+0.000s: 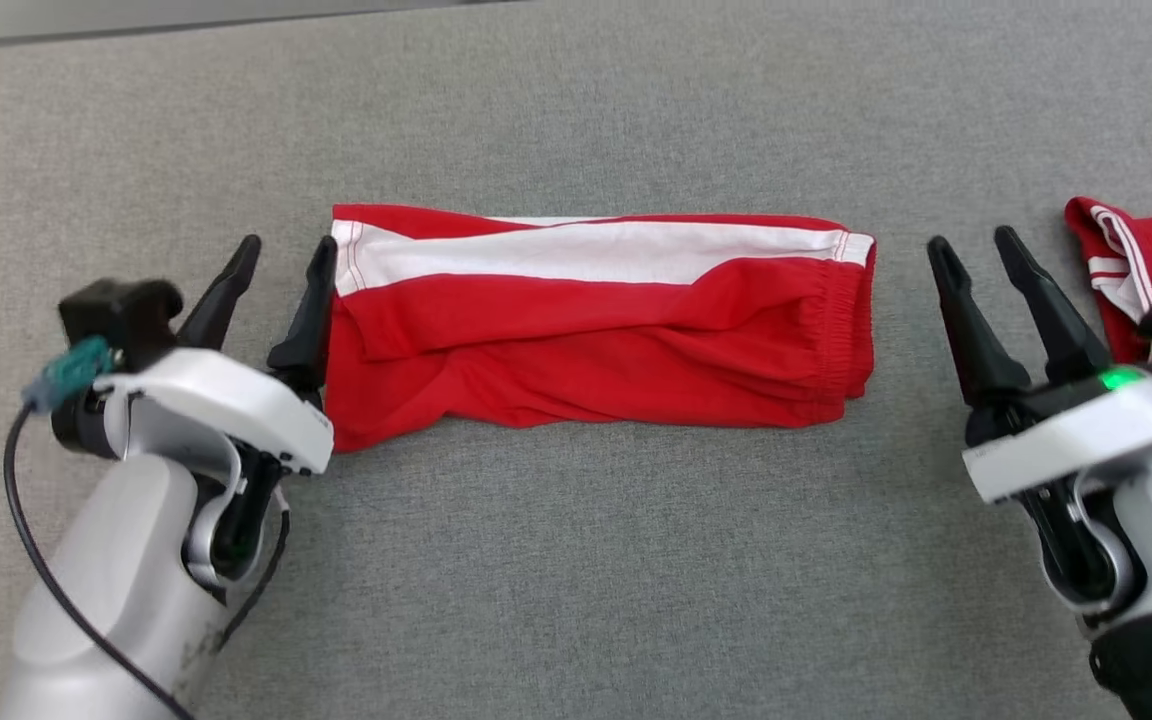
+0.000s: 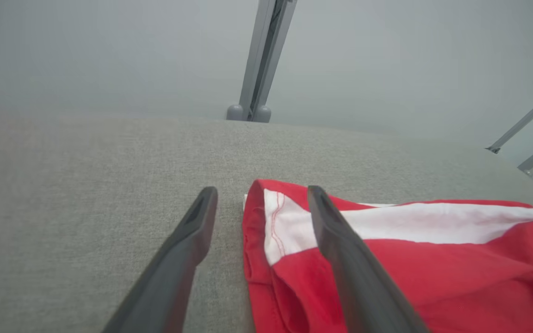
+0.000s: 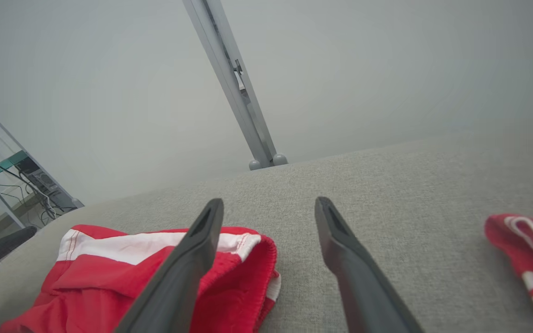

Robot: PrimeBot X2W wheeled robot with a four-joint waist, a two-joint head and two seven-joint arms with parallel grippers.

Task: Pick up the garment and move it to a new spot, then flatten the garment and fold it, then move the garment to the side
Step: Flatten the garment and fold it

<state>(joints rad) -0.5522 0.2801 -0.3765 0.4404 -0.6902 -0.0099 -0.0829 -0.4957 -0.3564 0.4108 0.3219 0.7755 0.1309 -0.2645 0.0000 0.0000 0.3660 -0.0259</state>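
Jaws are being held apart, empty, on the left gripper and right gripper; each is being stationed at one end of the folded shorts, likely for moving them aside.

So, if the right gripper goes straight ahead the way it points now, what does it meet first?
Probably only the grey table cover: the right gripper points between the folded red garment and a second red cloth. Depth is unclear.

forearms pale grey | wrist shells white | fingers black | plug possibly teal
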